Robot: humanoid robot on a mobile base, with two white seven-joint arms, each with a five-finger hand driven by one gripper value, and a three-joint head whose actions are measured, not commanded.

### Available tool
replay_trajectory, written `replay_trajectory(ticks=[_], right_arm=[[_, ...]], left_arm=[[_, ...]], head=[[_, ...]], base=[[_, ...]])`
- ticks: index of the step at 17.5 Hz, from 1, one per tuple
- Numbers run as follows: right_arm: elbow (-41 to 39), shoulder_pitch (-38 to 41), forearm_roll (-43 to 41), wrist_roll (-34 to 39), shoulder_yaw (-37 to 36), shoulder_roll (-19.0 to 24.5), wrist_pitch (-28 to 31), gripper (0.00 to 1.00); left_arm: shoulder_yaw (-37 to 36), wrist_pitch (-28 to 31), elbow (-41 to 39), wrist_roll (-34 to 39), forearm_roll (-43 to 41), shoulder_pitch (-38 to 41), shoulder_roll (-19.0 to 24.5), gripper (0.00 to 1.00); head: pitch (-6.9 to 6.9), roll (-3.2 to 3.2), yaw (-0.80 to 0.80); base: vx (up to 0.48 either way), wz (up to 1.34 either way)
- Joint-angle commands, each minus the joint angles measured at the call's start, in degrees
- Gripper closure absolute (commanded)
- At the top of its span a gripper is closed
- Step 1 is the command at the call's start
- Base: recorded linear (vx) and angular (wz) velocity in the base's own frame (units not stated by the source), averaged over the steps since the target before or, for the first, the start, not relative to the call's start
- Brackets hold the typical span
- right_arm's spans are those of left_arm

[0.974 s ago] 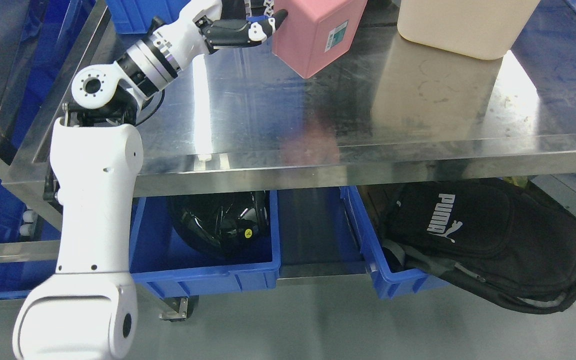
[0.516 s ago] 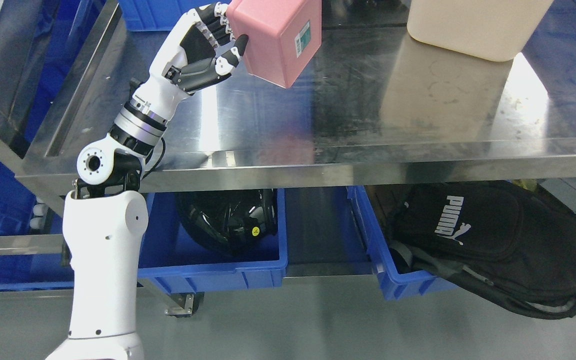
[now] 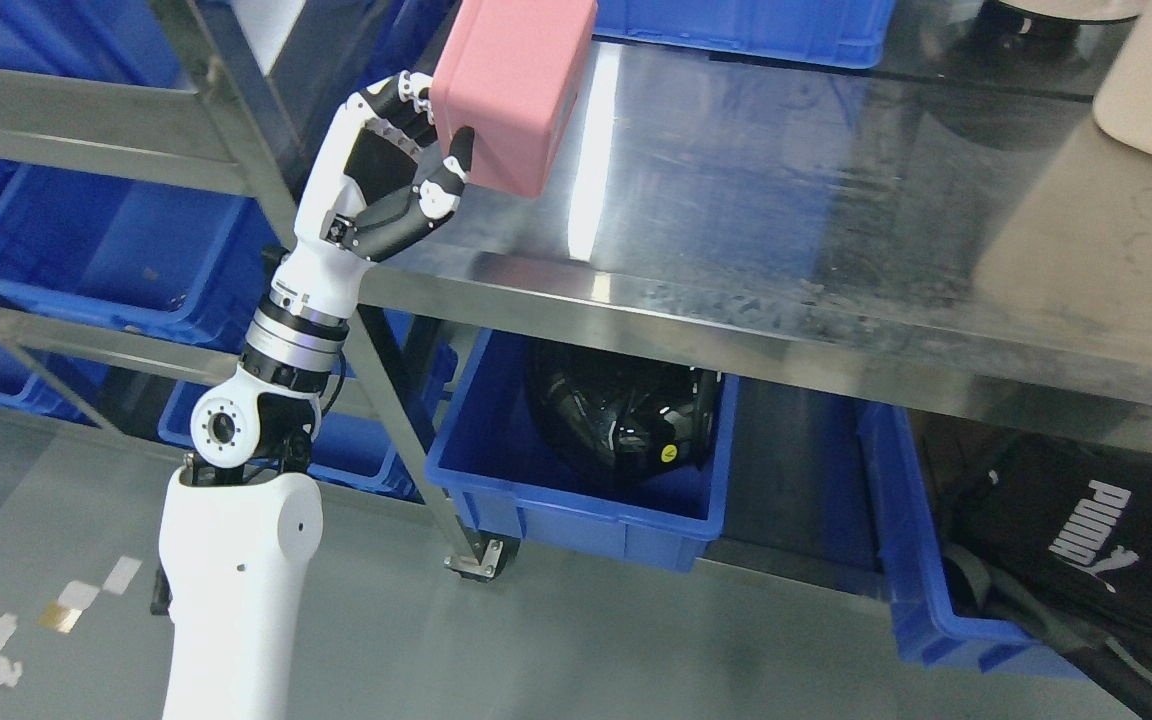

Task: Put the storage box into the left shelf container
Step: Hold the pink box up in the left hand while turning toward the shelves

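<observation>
Now we are in the carrying step — our left hand [image 3: 406,180] grips the pink storage box [image 3: 508,95] above the steel table [image 3: 786,220], and next we must bring it leftward to the blue shelf container [image 3: 106,250].

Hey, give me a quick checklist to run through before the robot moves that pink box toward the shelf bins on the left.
1. Grip: left hand is closed on the pink box, thumb on its near face, fingers behind. Ok.
2. Box clear of the steel table: it looks lifted off the top. Ok, though the far edge is hidden.
3. Target: the blue bin on the left shelf shows a bare floor. Ok.
4. Obstacle: the upright shelf post stands between hand and bin. Not ok; route around it.
5. Right arm: not in view. Cannot tell.
</observation>
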Motion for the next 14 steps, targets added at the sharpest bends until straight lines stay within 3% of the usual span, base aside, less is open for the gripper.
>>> replay_trajectory(ticks=[1,7,14], right_arm=[[-1.0,0.52,0.09,-0.05,-0.26,-1.0,-0.01,0.0],[-1.0,0.52,0.09,-0.05,-0.26,-1.0,-0.01,0.0],[-1.0,0.52,0.09,-0.05,-0.26,-1.0,-0.01,0.0]], left_arm=[[-10.38,-4.52,-5.55,0.45,0.45,7.92,0.98,0.98],[-7.13,-11.12,-5.72,0.45,0.45,13.56,0.98,0.99],[-4.58,-12.44,-5.98,0.45,0.36,16.1,0.98,0.99]], head=[[0.0,0.0,0.0],[0.01,0.0,0.0],[0.03,0.0,0.0]], base=[[-0.061,0.56],[-0.039,0.82],[0.067,1.12]])
